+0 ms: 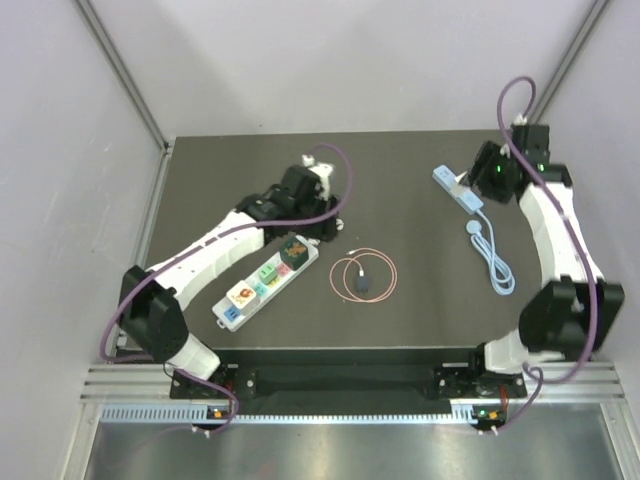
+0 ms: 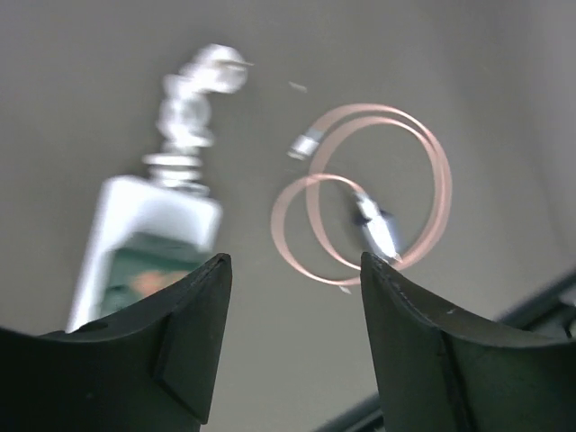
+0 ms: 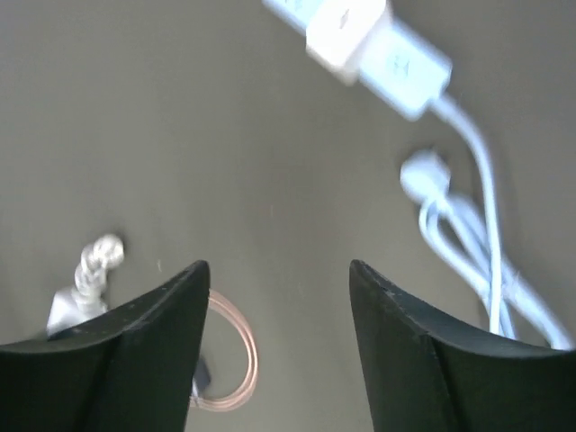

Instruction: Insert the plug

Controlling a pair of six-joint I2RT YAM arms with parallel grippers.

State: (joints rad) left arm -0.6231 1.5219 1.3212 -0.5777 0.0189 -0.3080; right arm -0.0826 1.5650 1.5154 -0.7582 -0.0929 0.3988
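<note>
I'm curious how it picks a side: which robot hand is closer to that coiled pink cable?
The left hand. It hovers just left of the pink cable, over the end of the white power strip. The right hand sits farther off, near the blue power strip.

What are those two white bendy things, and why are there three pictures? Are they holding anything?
They are two robot arms fixed at the near edge of a dark table. The big picture looks down from above. The other two come from little cameras on each arm's wrist, so you see the black fingers of its own pincer at the bottom.

On the table lie a white power strip with colourful sockets, a coiled pink cable, and a light blue power strip with its white cord.

The left pincer hangs open above the end of the white strip and the pink cable. The right pincer hangs open near the blue strip. Neither holds anything.
</note>
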